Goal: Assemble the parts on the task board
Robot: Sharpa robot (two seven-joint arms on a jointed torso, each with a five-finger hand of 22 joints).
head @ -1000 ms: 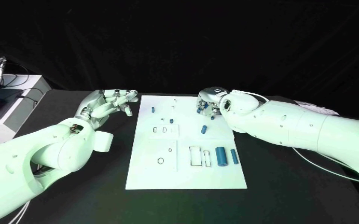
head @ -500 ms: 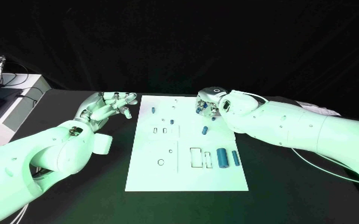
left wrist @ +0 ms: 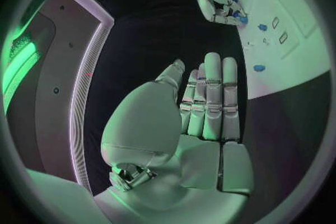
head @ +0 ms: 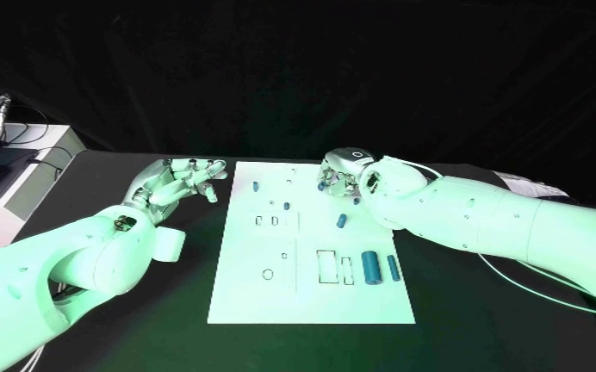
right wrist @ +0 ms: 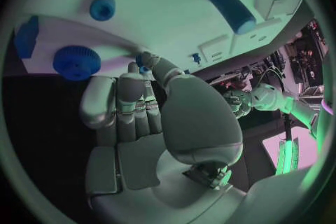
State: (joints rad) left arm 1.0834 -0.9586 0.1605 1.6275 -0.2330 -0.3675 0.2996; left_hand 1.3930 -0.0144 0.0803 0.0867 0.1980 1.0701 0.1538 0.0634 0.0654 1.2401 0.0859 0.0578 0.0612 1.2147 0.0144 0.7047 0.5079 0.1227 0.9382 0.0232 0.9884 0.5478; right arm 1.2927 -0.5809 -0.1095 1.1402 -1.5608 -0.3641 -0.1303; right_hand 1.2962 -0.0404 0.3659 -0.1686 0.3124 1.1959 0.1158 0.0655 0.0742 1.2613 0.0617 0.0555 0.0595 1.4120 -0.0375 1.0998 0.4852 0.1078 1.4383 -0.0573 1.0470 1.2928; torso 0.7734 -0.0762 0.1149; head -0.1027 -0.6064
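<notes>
Head view: white task board (head: 311, 286) lying mid-table on the black table (head: 112, 337), long side running away from the robot. Left hand (head: 180, 181) hovering over bare table just beside the board's far left corner, fingers straight and slightly fanned, holding nothing. Right hand (head: 344, 176) curled over the board's far right part, fingertips drawn together around a small blue part (head: 332, 183); pinching it, as far as can be told. Elsewhere on the board: a small blue peg (head: 255, 187) near the far left, another short blue peg (head: 287, 206) beside two small rectangular slots, a tilted blue cylinder (head: 342, 220) right of centre, a large blue cylinder (head: 370, 262) and a thinner blue rod (head: 393, 268) lying side by side near the right edge, next to outlined rectangular recesses (head: 325, 267).

Left wrist view: left hand (left wrist: 203, 106) flat, fingers (left wrist: 211, 89) extended and pressed side by side, palm bare, over dark table beside the board edge (left wrist: 280, 75). Right hand (left wrist: 220, 3) across the board, fingertips bunched on a blue part (left wrist: 239, 17).

Right wrist view: right hand (right wrist: 154, 112) with fingers (right wrist: 129, 101) folded close together, thumb and fingertip meeting on a tiny blue part (right wrist: 143, 64). Above the board surface (right wrist: 161, 17): a blue ribbed round part (right wrist: 75, 62), a small blue round peg (right wrist: 102, 6), a blue cylinder (right wrist: 230, 7).
</notes>
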